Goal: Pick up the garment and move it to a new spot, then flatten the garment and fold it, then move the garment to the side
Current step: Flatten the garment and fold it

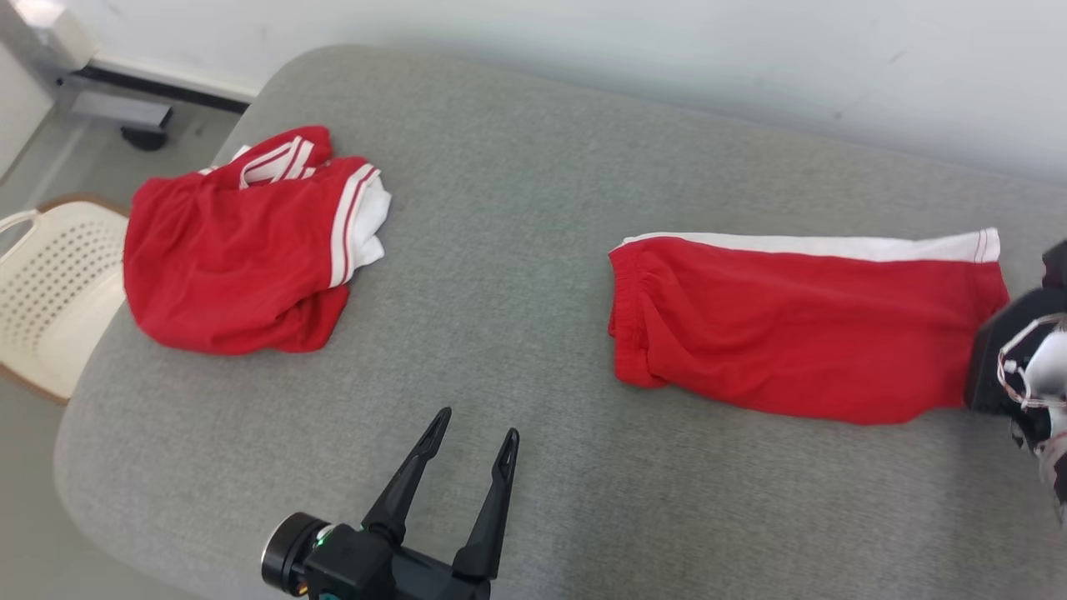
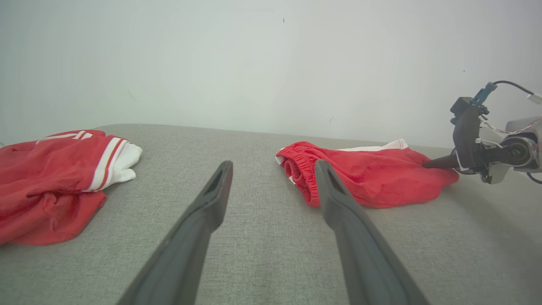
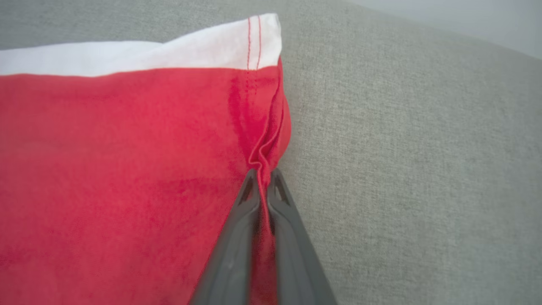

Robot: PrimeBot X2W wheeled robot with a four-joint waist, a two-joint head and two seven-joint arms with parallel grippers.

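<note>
Scene: grey padded surface (image 1: pixel 517 275) spanned most of the head view, with a pale wall (image 1: pixel 667 50) behind its far edge.

The red shorts (image 1: pixel 800 333) lay folded flat on the right half of the surface. The elastic waistband pointed toward the middle, the white side stripe ran along the far edge, and the hem end was at the right.

A second red garment (image 1: pixel 242 250) with white trim lay crumpled on the left end, well apart from the shorts. It was possibly a jersey; the bunching hid its shape.

A cream perforated basket (image 1: pixel 58 283) stood beside the left end of the surface.

The left gripper (image 1: pixel 476 423) was over the near edge. Its fingers were spread wide with nothing between them, pointing at the bare strip between the two garments.

The right gripper (image 3: pixel 264 173) was at the hem end of the shorts, on the red part below the white corner. Its fingers were pressed together on a pleat of red cloth, which puckered at the tips and ran down between them.
</note>
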